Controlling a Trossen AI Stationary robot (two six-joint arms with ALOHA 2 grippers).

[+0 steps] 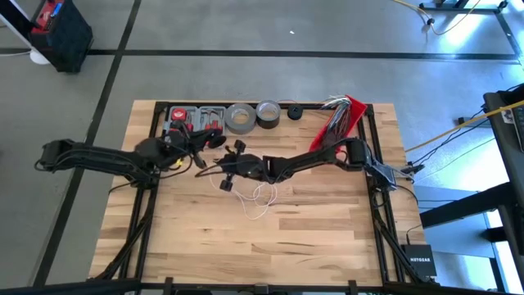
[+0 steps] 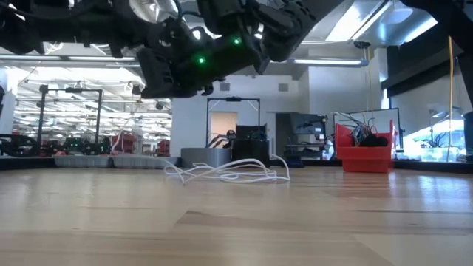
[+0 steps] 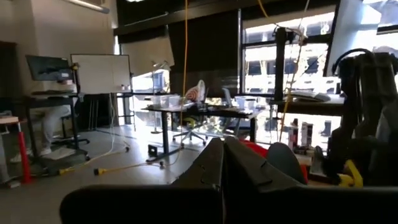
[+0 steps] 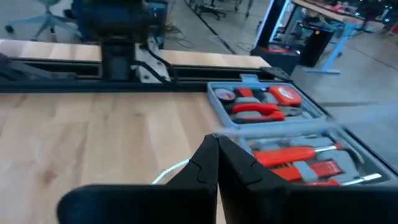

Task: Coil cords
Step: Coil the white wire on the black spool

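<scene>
One legible marking: "NETGEAR" in white letters on a small black box, lower right of the high view, beside the table. No other text readable.

the long, very thin white string-like cord is just lying in a loose tangle of messy loops, flat on the wooden tabletop near the middle, trailing off toward 10 o'clock.

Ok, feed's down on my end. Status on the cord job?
Both grippers shut, raised left of table centre: left, right. White cord loose on the table, uncoiled; whether either gripper holds it, can't tell. Nothing in the way.
</scene>
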